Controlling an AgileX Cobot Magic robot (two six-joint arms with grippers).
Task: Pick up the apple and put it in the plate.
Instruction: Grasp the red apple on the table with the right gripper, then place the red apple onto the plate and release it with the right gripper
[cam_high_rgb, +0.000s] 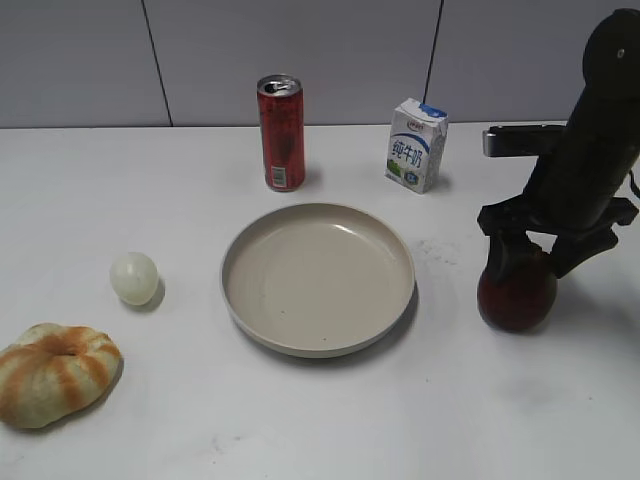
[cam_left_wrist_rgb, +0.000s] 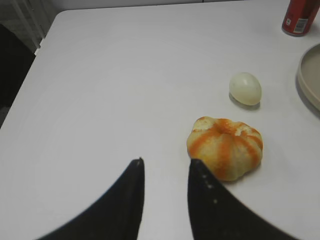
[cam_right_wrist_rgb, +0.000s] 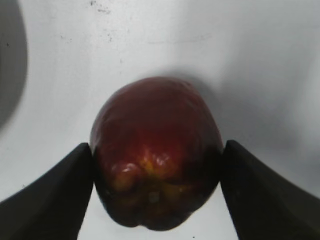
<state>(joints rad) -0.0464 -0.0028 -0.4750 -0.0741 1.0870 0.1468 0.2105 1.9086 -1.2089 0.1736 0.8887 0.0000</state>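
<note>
1. Nearest the camera, the left hand (cam_left_wrist_rgb: 165, 172) hovers over bare white counter (cam_high_rgb: 300, 420), its fingers a little apart and holding nothing. The orange-striped bun (cam_high_rgb: 55, 372) lies just beside it, with the pale ball (cam_high_rgb: 134, 277) a bit further on.

2. Mid-counter, the beige plate (cam_high_rgb: 317, 278) sits empty and waiting.

3. Right of the plate, and apart from it, here's the action: the right hand (cam_right_wrist_rgb: 157, 182) is down over the apple (cam_right_wrist_rgb: 156, 150), one finger against each flank. It looks closed on the fruit, though whether the apple has left the counter I cannot tell.

4. To do this well, I'd say: keep the squeeze firm on those rounded, glossy sides, lift straight up until it clears the plate's raised rim, then carry it left and set it down low, near the centre, so it doesn't roll.

5. In the wrist view, the apple's long axis runs along the reach of the fingers, with its lobed, yellowish end towards the wrist and its rounder end pointing away.

6. Furthest back stand the red can (cam_high_rgb: 281, 132) and the milk carton (cam_high_rgb: 416, 144), well clear of the path.
</note>
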